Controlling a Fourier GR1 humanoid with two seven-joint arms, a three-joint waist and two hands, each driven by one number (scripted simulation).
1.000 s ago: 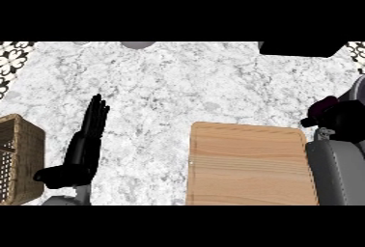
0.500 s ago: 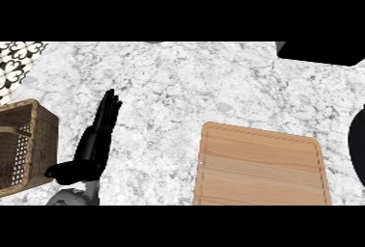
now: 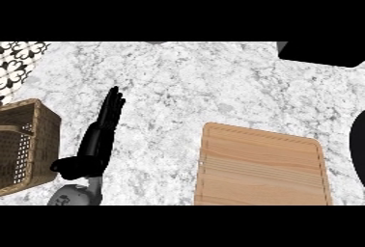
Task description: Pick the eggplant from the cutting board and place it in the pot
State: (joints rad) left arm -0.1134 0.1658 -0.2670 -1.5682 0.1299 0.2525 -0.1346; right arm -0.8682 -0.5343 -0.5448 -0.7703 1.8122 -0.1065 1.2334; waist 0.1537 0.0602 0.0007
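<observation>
No eggplant shows on your cutting board [image 3: 260, 166], so it looks lifted already. Your left hand [image 3: 96, 140] rests open, holding nothing. Right hand is hidden.

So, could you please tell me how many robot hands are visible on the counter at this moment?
1. The left robot hand rests open over the marble counter, between the wicker basket and the cutting board. The right robot hand is out of view.
</observation>
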